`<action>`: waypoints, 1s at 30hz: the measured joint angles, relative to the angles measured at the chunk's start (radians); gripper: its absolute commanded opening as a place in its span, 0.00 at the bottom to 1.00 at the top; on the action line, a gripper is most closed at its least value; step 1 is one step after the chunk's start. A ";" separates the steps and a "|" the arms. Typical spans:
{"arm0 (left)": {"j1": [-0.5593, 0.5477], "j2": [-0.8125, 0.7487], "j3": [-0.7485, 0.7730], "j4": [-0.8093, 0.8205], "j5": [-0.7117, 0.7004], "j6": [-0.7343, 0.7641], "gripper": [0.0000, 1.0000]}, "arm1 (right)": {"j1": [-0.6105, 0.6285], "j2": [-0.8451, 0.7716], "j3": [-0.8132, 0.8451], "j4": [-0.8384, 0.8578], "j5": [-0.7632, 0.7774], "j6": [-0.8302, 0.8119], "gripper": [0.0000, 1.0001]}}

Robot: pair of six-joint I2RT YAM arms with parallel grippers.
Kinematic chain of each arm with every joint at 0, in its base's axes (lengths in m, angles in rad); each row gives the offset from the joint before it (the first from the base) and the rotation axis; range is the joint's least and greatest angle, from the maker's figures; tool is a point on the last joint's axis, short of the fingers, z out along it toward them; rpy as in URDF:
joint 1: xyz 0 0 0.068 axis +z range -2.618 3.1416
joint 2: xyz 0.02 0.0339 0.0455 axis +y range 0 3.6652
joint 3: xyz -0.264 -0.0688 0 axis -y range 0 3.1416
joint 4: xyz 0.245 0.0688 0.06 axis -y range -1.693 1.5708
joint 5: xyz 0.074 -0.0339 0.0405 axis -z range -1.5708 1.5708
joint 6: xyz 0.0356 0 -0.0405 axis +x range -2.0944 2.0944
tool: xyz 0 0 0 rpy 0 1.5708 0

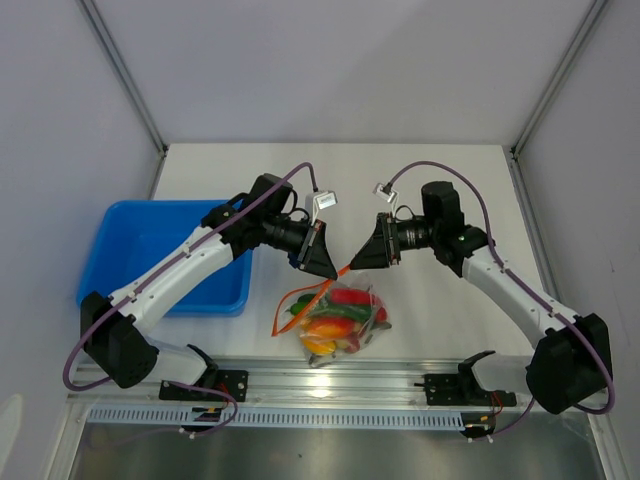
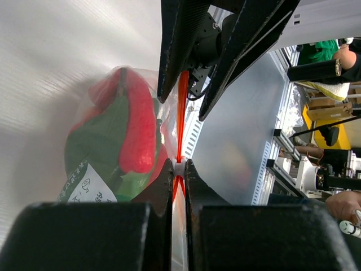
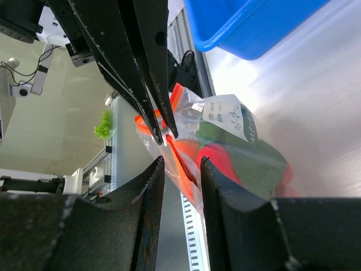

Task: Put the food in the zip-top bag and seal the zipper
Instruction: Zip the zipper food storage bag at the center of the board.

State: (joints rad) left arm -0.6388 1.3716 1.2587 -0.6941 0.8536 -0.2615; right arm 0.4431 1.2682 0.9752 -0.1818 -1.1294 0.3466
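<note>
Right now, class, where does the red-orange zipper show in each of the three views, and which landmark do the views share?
Top external: the zipper slants down-left, just below the picture's centre.
Left wrist: a thin vertical line up the middle.
Right wrist: left of centre, running down-right.
Shared landmark: the clear zip-top bag that it edges.
</note>
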 measured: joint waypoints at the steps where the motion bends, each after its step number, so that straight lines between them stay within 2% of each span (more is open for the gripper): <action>1: 0.000 0.000 0.000 0.000 0.000 0.000 0.01 | 0.000 0.003 0.000 0.000 -0.006 0.000 0.34; 6: 0.000 0.003 0.000 0.000 0.009 0.000 0.01 | 0.005 0.021 0.001 0.005 -0.028 -0.002 0.26; 11: 0.000 0.004 0.000 0.000 0.014 0.000 0.01 | 0.012 0.032 0.001 0.008 -0.035 -0.010 0.00; 23: 0.000 0.013 0.006 0.004 -0.006 0.000 0.01 | 0.005 0.048 0.039 -0.054 0.030 -0.011 0.00; 30: 0.000 0.001 0.000 -0.012 -0.054 0.000 0.01 | -0.064 0.039 0.050 -0.106 0.084 -0.014 0.00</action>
State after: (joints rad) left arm -0.6388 1.3724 1.2583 -0.7063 0.7998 -0.2611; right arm 0.3790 1.3067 1.0256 -0.2882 -1.0451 0.3321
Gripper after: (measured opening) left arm 0.044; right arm 0.009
